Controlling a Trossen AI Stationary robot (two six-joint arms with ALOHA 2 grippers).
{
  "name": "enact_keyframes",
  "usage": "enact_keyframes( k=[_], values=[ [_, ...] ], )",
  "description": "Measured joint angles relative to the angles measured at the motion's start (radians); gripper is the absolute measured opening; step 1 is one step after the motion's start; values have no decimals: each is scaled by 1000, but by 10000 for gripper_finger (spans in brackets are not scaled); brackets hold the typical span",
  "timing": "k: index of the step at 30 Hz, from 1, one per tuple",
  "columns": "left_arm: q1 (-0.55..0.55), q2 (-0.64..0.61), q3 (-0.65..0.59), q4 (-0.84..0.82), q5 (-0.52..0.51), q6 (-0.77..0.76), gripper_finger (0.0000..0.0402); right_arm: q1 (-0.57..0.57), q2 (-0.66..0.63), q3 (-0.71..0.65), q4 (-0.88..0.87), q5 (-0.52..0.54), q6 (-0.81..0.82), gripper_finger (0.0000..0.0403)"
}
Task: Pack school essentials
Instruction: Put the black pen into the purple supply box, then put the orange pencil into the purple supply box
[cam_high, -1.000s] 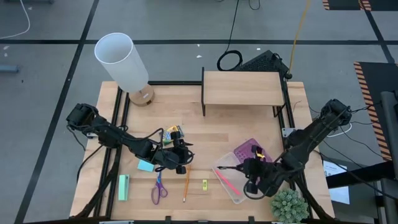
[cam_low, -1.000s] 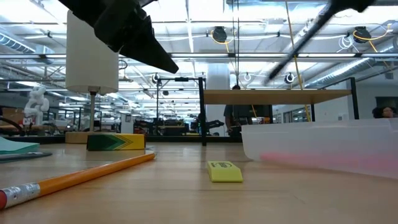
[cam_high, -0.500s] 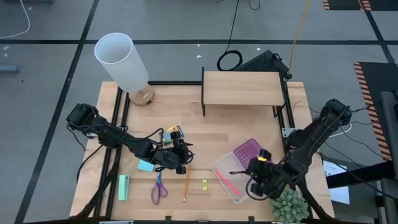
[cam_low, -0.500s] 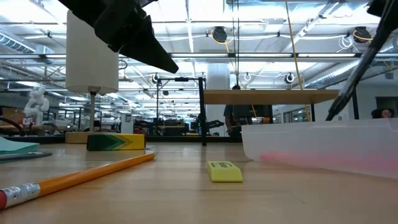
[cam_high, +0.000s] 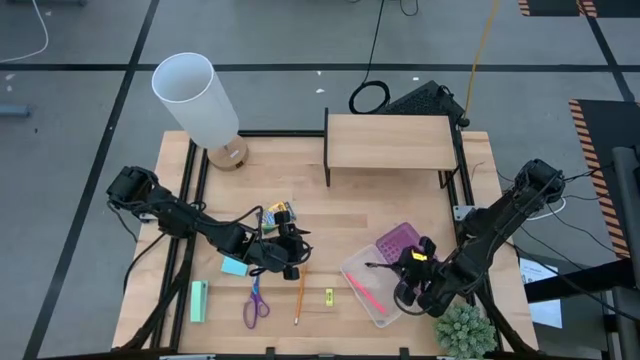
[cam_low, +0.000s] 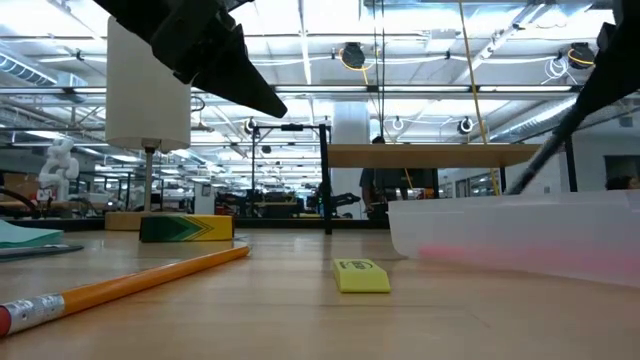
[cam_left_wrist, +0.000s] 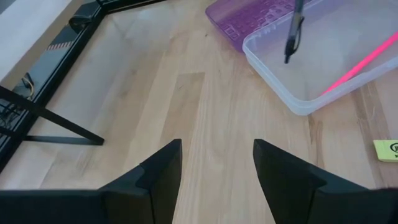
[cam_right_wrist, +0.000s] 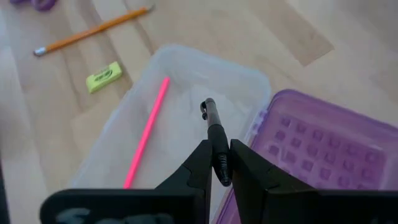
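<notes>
My right gripper (cam_high: 402, 268) hangs over the clear box (cam_high: 372, 287), shut on the black pen (cam_right_wrist: 211, 127). A pink pen (cam_right_wrist: 146, 142) lies in the box, and the purple lid (cam_high: 398, 241) lies against the box's far side. My left gripper (cam_high: 290, 256) stands open above the table's middle, holding nothing. Flat on the wood lie the orange pencil (cam_high: 299, 295), the tiny yellow piece (cam_high: 328, 296), the purple-handled scissors (cam_high: 255, 303), the light-blue note pad (cam_high: 234, 266) and the yellow crayon box (cam_high: 279, 213). My right gripper pinches the black pen between its two fingers at the ribbed part of the barrel (cam_right_wrist: 219, 167). The pen runs on along the fingers and sticks out past their tips. The fingers slant down from the table's right. The pen's free end (cam_left_wrist: 287, 57) hangs clear above the box's floor.
A white lamp (cam_high: 195, 98) stands at the far left, with a wooden shelf (cam_high: 388, 142) at the far middle. Near the left front lies a green pad (cam_high: 199, 300). A small plant (cam_high: 465, 330) sits at the front right, close to my right arm.
My right gripper has brought the black pen down over the clear box and tipped it. In the low view the pen first sloped high above the box. It now reaches down to the box's rim.
</notes>
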Motion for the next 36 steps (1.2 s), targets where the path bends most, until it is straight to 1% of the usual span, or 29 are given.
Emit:
enact_keyframes(
  k=[3, 10, 15, 25, 27, 30, 36],
  values=[
    [0, 0, 0, 0, 0, 0, 202, -2, 0, -11, 0, 37, -1, 34],
    [0, 0, 0, 0, 0, 0, 202, -8, 0, -53, 30, 21, 0, 35],
    [0, 0, 0, 1, 0, 0, 202, -8, 0, -69, 50, -26, 0, 49],
    [0, 0, -1, 7, 0, -1, 202, -8, 0, -74, 84, -60, 0, 83],
    [0, 0, -1, 7, 0, -1, 202, -8, 0, -74, 86, -82, 1, 88],
    [0, 0, -1, 7, 0, -4, 202, -9, 0, -74, 93, -108, 1, 93],
    [0, 0, -1, 7, 1, -6, 202, -9, 0, -74, 124, -108, -29, 93]
  ],
)
